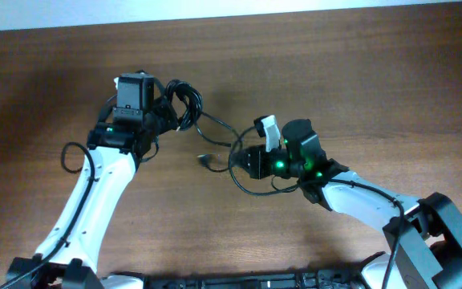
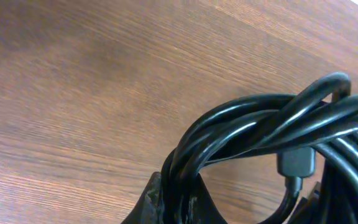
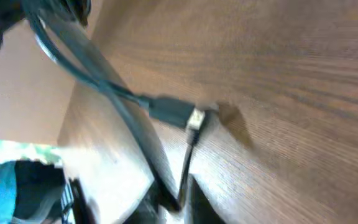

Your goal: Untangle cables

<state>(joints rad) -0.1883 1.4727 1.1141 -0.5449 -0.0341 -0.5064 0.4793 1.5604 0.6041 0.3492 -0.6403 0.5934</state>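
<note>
Black cables (image 1: 186, 99), clamped by the left hand (image 1: 167, 111), sit mid table (image 1: 351, 72); right hand's (image 1: 237, 158) grip unclear.

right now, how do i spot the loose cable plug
Above the brown wooden table, look between the two white arms. The small black plug with a silver tip hangs there on a cable at the right gripper, apart from the bundled black cable coil at the left gripper.

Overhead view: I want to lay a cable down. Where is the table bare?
Bare table lies beyond the right arm, left of the left arm, and in front between both arms. Crowded: the middle, where the cables run between left gripper and right gripper.
</note>
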